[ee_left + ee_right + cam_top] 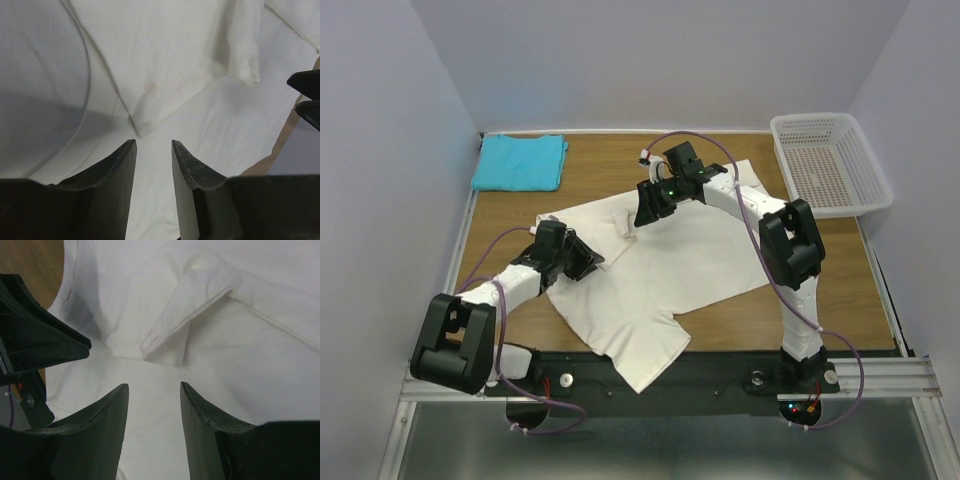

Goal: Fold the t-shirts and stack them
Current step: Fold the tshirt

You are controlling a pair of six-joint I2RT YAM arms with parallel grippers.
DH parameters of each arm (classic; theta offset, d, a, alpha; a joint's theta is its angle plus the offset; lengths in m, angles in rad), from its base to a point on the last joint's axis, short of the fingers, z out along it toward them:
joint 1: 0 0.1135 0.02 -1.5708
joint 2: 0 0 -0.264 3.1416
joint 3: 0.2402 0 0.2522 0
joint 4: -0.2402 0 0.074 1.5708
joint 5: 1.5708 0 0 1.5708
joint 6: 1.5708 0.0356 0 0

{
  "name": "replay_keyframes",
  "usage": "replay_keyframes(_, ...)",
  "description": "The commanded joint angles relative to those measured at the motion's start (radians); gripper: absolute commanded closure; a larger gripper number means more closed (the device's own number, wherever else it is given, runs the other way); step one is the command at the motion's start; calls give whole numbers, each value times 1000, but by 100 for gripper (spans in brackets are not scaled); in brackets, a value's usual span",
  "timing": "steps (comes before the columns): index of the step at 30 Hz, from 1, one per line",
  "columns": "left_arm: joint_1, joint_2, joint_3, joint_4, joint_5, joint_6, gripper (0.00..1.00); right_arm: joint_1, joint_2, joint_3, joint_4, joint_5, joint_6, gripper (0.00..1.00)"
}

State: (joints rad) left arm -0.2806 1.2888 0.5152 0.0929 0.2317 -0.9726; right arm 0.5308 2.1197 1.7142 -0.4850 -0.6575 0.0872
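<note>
Cloth lies under both of my end effectors: the cream-white t-shirt (690,260), spread across the middle of the tabletop (840,280), partly folded in on itself, with one sleeve hanging toward the near edge.

Left end effector (588,260): fingers apart, nothing between them. It hangs over the left edge of the cream-white t-shirt (165,50). Through the gap in the left end effector (153,145) I see only flat white fabric below. Just ahead of the fingertips a folded corner (142,127) of an upper layer points straight back at the gap. Further ahead and to the right, a short sleeve (245,65) lies on top of the lower layer. A strip of wood shows at the far right, beyond the hem.

Right end effector (643,213): fingers apart, holding nothing. It hangs over the far-middle part of the same shirt (250,355). Between and below the fingers of the right end effector (154,386) there is plain cloth. Just ahead of them the sleeve (170,332) is folded inward, its stitched hem facing me. Whether either set of fingertips touches the fabric I cannot tell.

Turquoise t-shirt (520,162): folded flat, well away beyond my left end effector, in the far left corner of the tabletop, apart from the white one.

White mesh basket (817,119): far right corner, well to the right of my right end effector.
</note>
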Motion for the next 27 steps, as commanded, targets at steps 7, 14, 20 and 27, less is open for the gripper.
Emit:
replay_keyframes(7, -35, 43, 39, 50, -20, -25, 56, 5, -10, 19, 48, -1, 14, 48)
replay_keyframes(14, -45, 64, 34, 45, -40, -31, 57, 6, -6, 21, 51, 1, 20, 48)
replay_keyframes(20, -51, 95, 45, 50, -55, -32, 59, 6, -7, 19, 51, 2, 20, 48)
replay_keyframes(27, -51, 115, 65, 51, -63, -34, 64, 6, -9, 18, 52, 4, 20, 48)
